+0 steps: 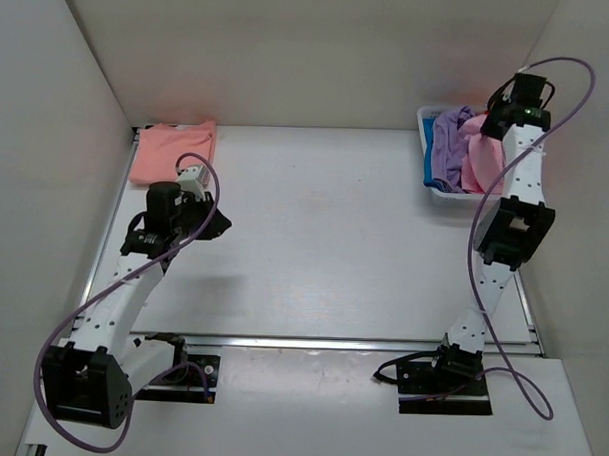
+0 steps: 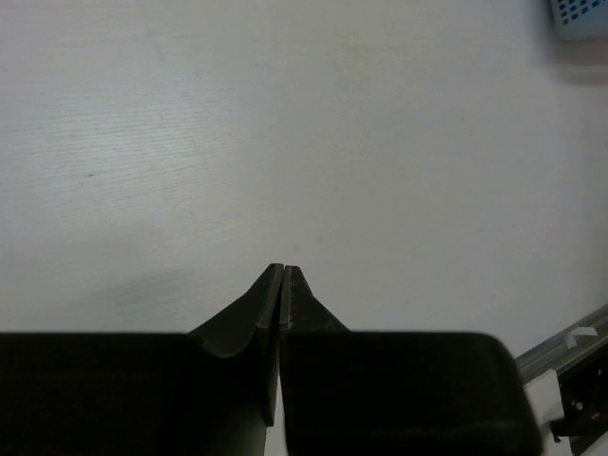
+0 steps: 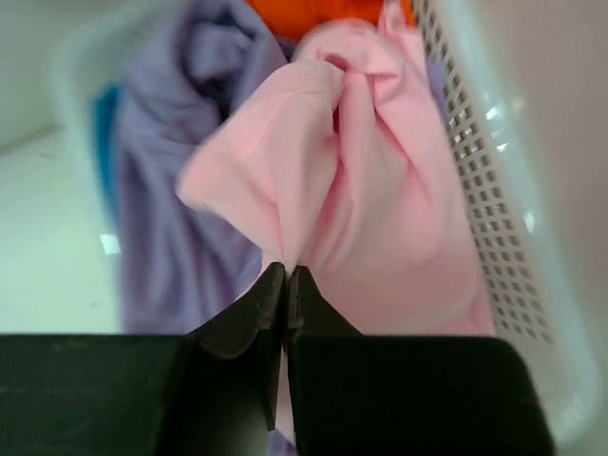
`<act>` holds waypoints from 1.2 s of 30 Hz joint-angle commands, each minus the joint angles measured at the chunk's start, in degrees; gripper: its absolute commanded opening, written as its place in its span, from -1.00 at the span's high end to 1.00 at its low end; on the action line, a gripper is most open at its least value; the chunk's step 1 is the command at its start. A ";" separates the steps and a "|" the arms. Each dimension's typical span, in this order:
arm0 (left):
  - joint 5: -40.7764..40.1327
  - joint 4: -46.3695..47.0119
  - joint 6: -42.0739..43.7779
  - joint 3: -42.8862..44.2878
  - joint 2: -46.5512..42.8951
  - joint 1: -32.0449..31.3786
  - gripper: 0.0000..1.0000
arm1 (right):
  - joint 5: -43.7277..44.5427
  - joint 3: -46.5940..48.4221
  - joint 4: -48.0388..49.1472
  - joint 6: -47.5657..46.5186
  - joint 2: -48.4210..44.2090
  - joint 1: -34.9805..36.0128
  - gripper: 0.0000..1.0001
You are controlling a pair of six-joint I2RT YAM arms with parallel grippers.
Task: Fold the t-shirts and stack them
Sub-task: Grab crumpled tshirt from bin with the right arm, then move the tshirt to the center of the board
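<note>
A salmon-peach t-shirt (image 1: 173,150) lies folded at the table's far left. The white slatted basket (image 1: 427,152) at the far right holds a light pink t-shirt (image 1: 476,159), a lavender one (image 1: 452,138) and a blue one (image 1: 432,170). In the right wrist view the pink shirt (image 3: 380,209) lies bunched beside the lavender one (image 3: 161,190), with orange cloth (image 3: 323,11) behind. My right gripper (image 3: 287,271) is over the basket, shut on a fold of the light pink t-shirt. My left gripper (image 2: 283,273) is shut and empty above bare table, in front of the salmon shirt.
White walls close in the table on the left, back and right. The basket's wall (image 3: 484,190) stands just right of my right gripper. A metal rail (image 1: 331,342) runs along the table's near edge, by the arm bases.
</note>
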 commanded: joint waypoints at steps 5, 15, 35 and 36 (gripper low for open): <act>4.48 -5.11 -1.56 3.42 -5.69 -1.48 0.89 | -3.45 -23.42 11.27 -1.08 -42.19 6.22 1.00; 8.62 -6.42 -7.72 1.12 -14.12 -2.80 0.70 | -3.81 -37.39 10.70 -0.12 -70.27 27.40 1.00; 5.02 -11.09 -5.52 -3.52 -11.85 -7.18 0.00 | -9.32 -44.58 13.07 7.16 -46.26 32.70 -0.16; 4.67 -11.78 -5.35 -3.79 -11.40 -8.06 -0.08 | -10.12 -46.08 12.90 7.00 -47.75 31.47 -0.19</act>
